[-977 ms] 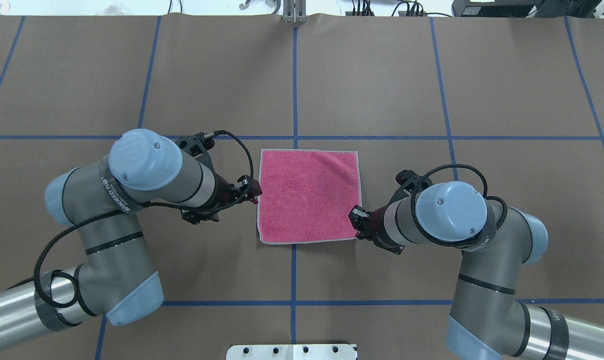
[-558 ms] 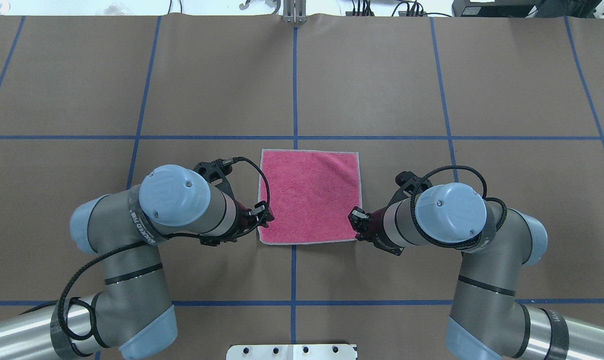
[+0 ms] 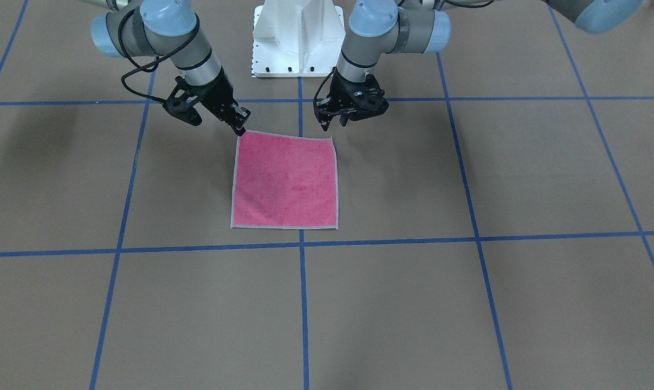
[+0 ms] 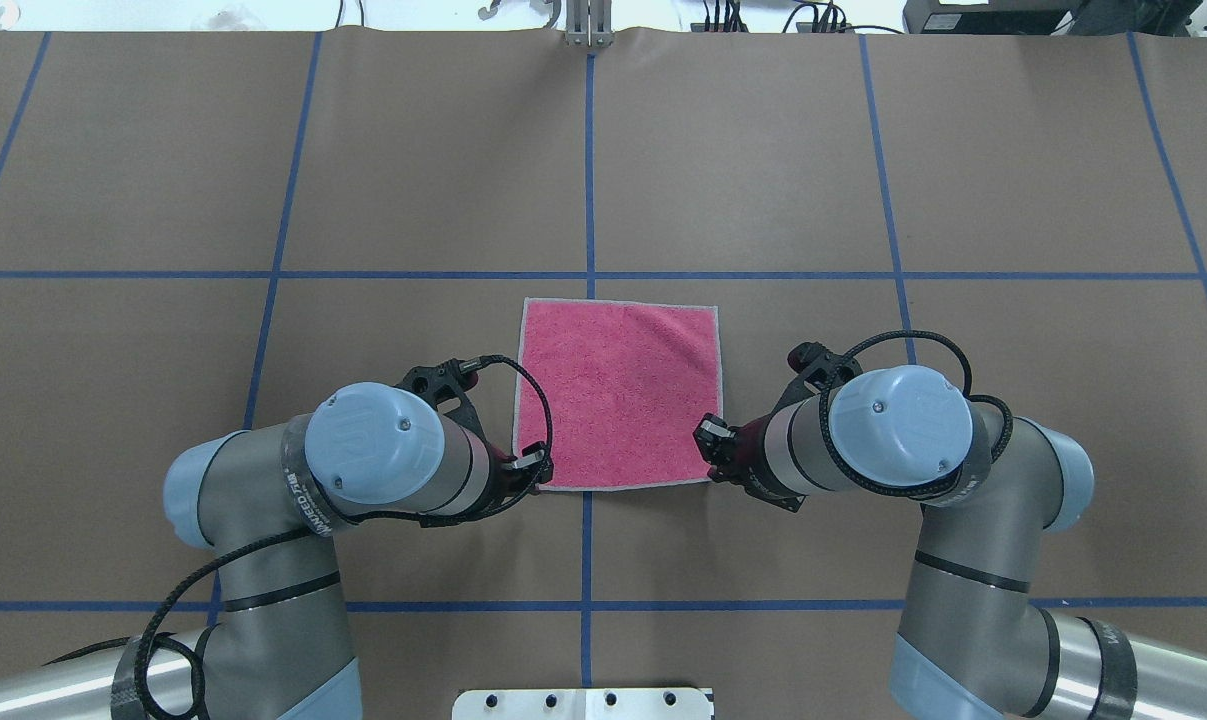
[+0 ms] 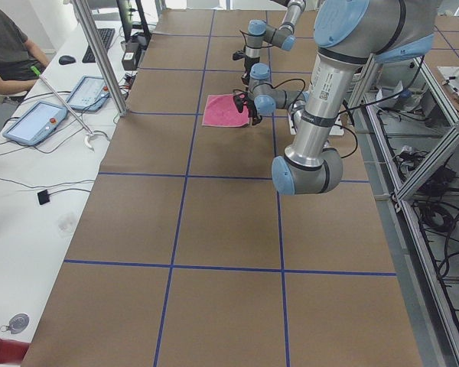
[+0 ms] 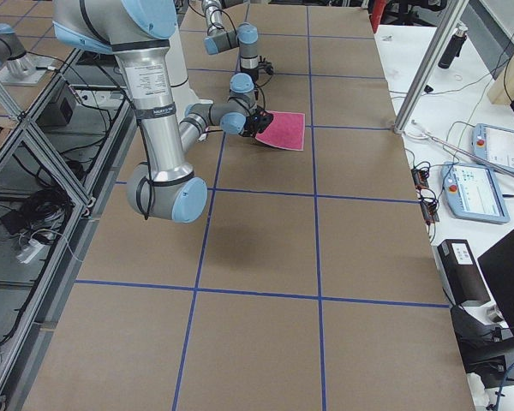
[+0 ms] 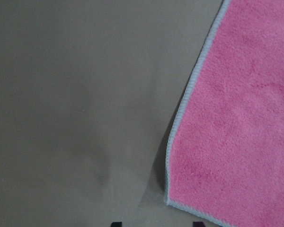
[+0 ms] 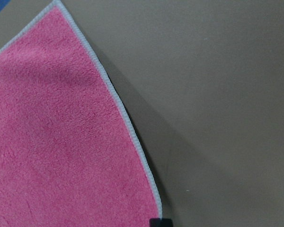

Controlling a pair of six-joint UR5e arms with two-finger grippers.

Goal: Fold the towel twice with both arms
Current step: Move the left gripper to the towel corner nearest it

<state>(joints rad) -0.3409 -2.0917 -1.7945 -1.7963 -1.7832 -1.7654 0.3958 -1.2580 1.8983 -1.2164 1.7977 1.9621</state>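
The towel (image 4: 618, 390) lies flat and pink side up in the middle of the surface (image 4: 813, 150), straddling the blue centre line (image 4: 590, 160), and it has not moved over the last second. It is close to square, so it has no real long axis. Its hems run almost parallel to the grid, a touch skewed, with one hem facing the robot.

What changed is the left gripper (image 3: 332, 124). It slid from halfway along the towel's left hem to the near left corner and now hovers just above it, its fingers apart.

The right gripper (image 3: 239, 129) has stayed at the near right corner. Its fingers are drawn narrow, and it looks to be pinching the hem there.

With both near corners now covered, the first fold away from the robot seems ready once the left gripper drops and closes.
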